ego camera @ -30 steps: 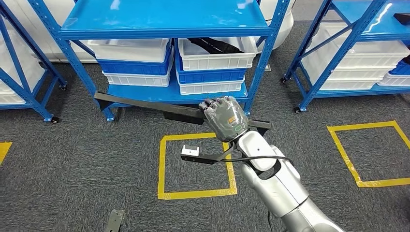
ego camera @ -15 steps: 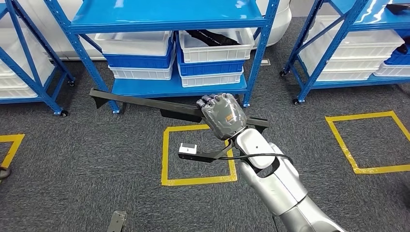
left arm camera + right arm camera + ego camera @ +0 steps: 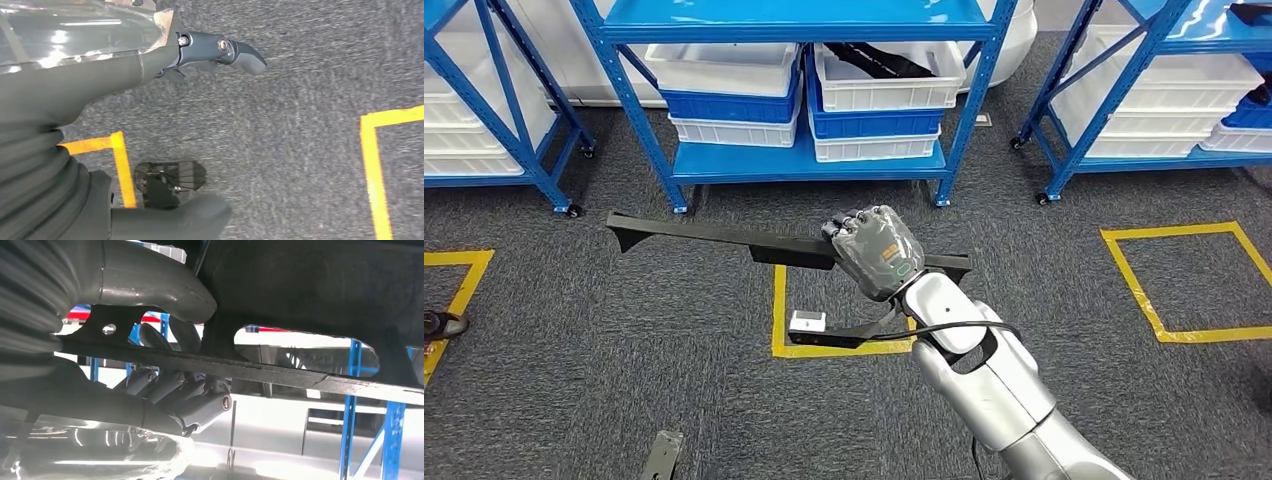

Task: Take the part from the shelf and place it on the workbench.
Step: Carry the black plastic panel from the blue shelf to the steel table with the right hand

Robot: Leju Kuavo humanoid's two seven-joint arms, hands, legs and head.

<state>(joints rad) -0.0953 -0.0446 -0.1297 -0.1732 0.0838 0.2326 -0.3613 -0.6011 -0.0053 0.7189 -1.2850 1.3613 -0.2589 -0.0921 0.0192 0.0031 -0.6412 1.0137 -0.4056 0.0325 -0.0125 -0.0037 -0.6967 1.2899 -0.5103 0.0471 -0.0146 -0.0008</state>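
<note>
Now the right robot hand (image 3: pixel 876 250) is gripping one long, flat, matte-black part (image 3: pixel 714 234) above grey carpet (image 3: pixel 574 400), near two yellow taped squares; the left robot hand (image 3: pixel 220 50) is hanging with fingers apart, holding nothing.

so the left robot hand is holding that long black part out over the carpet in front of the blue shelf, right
Not quite: it is the right robot hand that holds the long black part, as the head view shows, with the arm coming in from the right. The rest stands: the part is held out over the grey carpet in front of the blue shelf.
</note>
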